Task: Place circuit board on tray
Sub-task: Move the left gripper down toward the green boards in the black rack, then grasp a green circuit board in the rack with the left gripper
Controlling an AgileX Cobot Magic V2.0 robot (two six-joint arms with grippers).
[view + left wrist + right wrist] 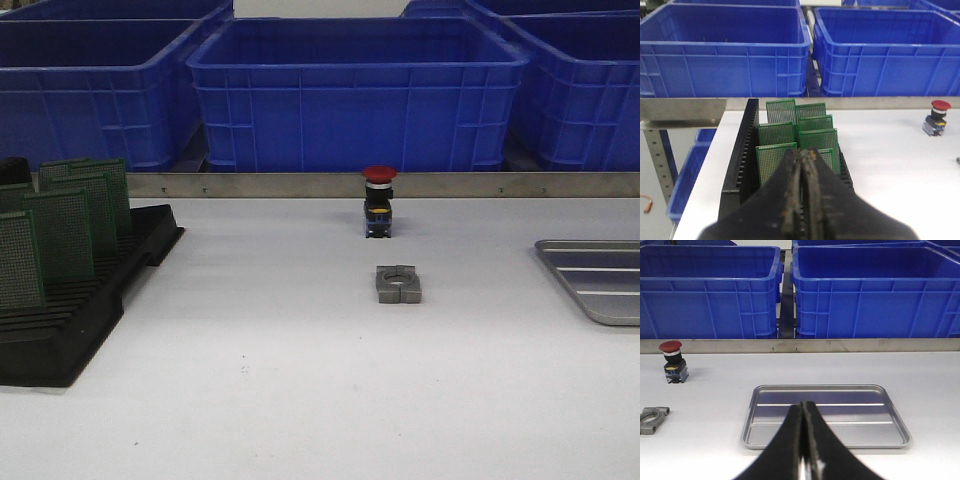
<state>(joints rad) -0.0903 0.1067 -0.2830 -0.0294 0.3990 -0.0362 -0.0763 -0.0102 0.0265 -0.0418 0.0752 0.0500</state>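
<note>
At the right edge of the white tabletop (300, 400) lies the silver tray (598, 280) (ribbed floor, nothing on it), with the right gripper (803, 412) poised at its near rim, fingers pressed together. At the far left, green perforated circuit boards (62, 230) stand upright in a black slotted rack (90, 300), and the left gripper (802, 160) sits just near of them, its fingers also closed on nothing. Between them, mid-table, a red-capped push button (379, 202) stands just beyond a grey metal clamp block (398, 284); blue bins (355, 95) line the far side.
</note>
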